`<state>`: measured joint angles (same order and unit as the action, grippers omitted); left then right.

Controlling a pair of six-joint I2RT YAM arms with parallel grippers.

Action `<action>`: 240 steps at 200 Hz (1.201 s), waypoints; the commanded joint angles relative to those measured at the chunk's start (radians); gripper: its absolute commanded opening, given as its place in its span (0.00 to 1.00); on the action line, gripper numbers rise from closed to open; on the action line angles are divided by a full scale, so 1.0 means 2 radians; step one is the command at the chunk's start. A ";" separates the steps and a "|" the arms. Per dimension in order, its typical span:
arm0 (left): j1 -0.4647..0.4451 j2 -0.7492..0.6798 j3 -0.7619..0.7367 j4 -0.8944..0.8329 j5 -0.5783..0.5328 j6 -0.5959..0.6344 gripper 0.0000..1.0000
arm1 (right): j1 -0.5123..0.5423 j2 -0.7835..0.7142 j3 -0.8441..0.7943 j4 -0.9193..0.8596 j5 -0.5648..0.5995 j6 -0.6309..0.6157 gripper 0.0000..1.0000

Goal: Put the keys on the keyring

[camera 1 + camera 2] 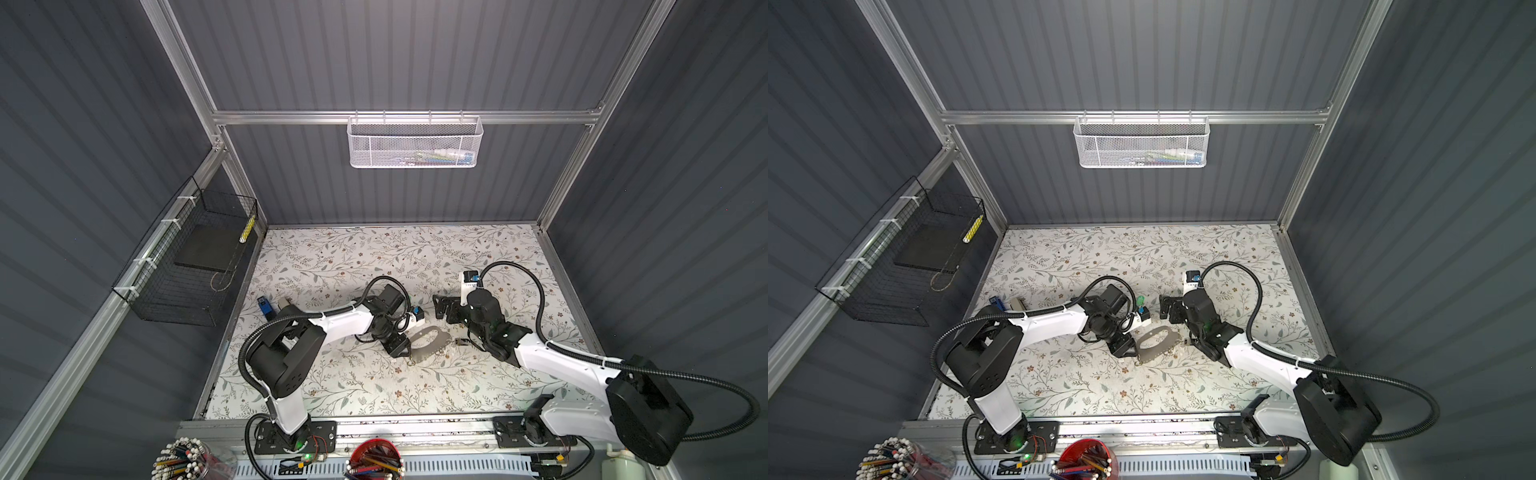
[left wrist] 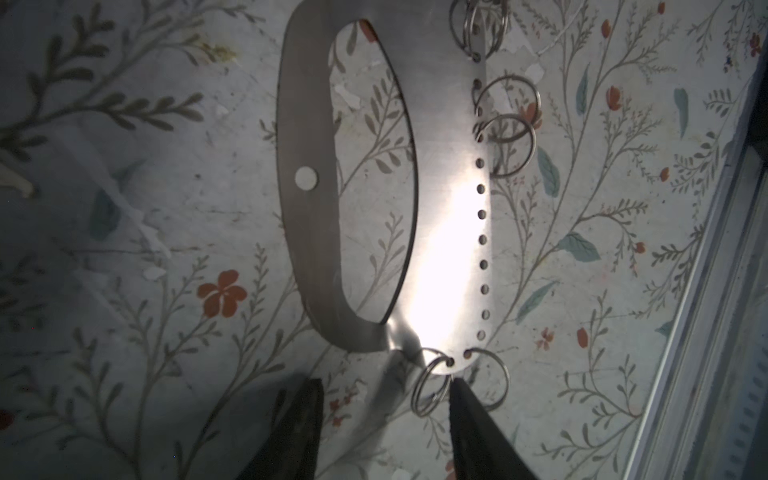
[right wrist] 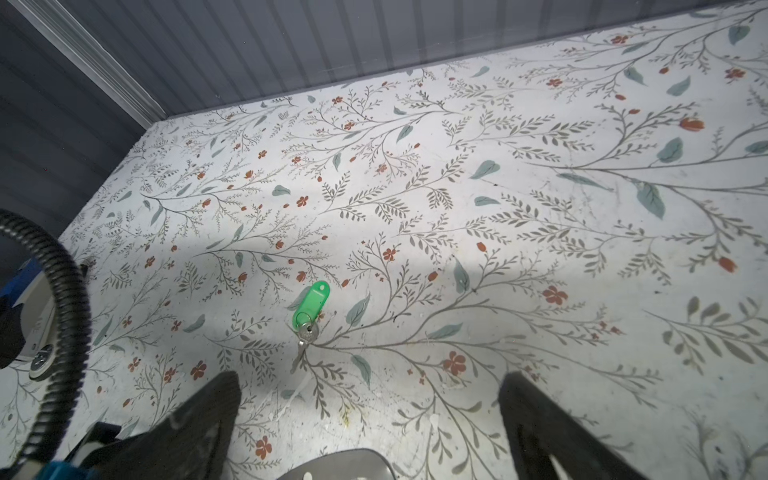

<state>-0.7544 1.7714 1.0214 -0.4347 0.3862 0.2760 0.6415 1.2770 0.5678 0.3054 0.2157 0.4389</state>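
Left end effector [image 2: 385, 380]: your jaws stand partly apart, closed on nothing; one finger [image 2: 469, 424] meets the keyring [image 2: 449, 232] at its end, with a small loop [image 2: 419, 382] between the fingers.
Keyring [image 1: 437, 349] [image 1: 1167, 352]: flat on the counter [image 2: 166, 208], mid-counter in both top views.
Right end effector [image 3: 372, 380]: spread wide, empty, above the counter.
Green-tagged key [image 3: 309, 309]: lying on the counter just ahead of your right fingers, apart from the keyring.

Gap between the left fingers [image 2: 299, 428] is half taken: keyring [image 2: 440, 249] end and a split ring [image 2: 430, 386] sit right by one fingertip [image 2: 467, 405]. Right fingers [image 3: 199, 424] are spread wide, bare desk [image 3: 519, 249] ahead, only the green-tag key [image 3: 309, 307] lying out front, cable hose [image 3: 75, 316] crowding one side.
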 commanded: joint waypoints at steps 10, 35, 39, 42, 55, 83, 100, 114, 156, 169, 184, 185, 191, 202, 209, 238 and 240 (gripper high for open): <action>-0.007 0.011 0.012 -0.034 -0.005 0.022 0.50 | 0.002 0.024 0.032 -0.010 -0.014 -0.003 0.99; -0.010 0.015 0.014 -0.040 -0.003 0.031 0.49 | 0.002 0.026 0.035 -0.012 -0.017 -0.005 0.99; -0.010 0.017 0.014 -0.041 -0.003 0.032 0.49 | 0.002 0.025 0.034 -0.012 -0.017 -0.005 0.99; -0.010 0.018 0.014 -0.041 -0.003 0.033 0.49 | 0.002 0.025 0.034 -0.012 -0.016 -0.005 0.99; -0.012 0.022 0.016 -0.043 -0.003 0.036 0.48 | 0.002 0.022 0.031 -0.010 -0.015 -0.004 0.99; -0.015 0.032 0.020 -0.048 -0.005 0.038 0.45 | 0.002 0.022 0.031 -0.010 -0.014 -0.004 0.99; -0.016 0.037 0.022 -0.052 -0.007 0.040 0.40 | 0.001 0.023 0.032 -0.009 -0.014 -0.003 0.99; -0.017 0.041 0.025 -0.056 -0.007 0.043 0.40 | 0.002 0.024 0.033 -0.010 -0.016 -0.004 0.99; -0.020 0.052 0.034 -0.071 -0.008 0.049 0.40 | 0.002 0.028 0.036 -0.012 -0.018 -0.005 0.99; -0.021 0.053 0.034 -0.075 -0.010 0.051 0.40 | 0.001 0.029 0.037 -0.012 -0.019 -0.005 0.99; -0.022 0.055 0.034 -0.077 -0.012 0.052 0.40 | 0.002 0.031 0.038 -0.012 -0.020 -0.005 0.99; -0.022 0.055 0.034 -0.077 -0.013 0.052 0.40 | 0.002 0.030 0.038 -0.012 -0.020 -0.005 0.99; -0.022 0.056 0.035 -0.078 -0.014 0.052 0.40 | 0.002 0.030 0.039 -0.014 -0.020 -0.005 0.98; -0.022 0.057 0.035 -0.080 -0.019 0.052 0.40 | 0.002 0.031 0.039 -0.013 -0.020 -0.005 0.98; -0.021 0.058 0.035 -0.082 -0.021 0.054 0.40 | 0.002 0.031 0.038 -0.013 -0.020 -0.005 0.98; -0.021 0.061 0.038 -0.087 -0.036 0.055 0.40 | 0.002 0.032 0.040 -0.013 -0.021 -0.005 0.98; -0.022 0.063 0.038 -0.088 -0.040 0.055 0.40 | 0.002 0.032 0.040 -0.014 -0.021 -0.005 0.98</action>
<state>-0.7898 1.8397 1.1118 -0.5289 0.3828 0.3649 0.6422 1.3312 0.6193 0.2832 0.1791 0.4374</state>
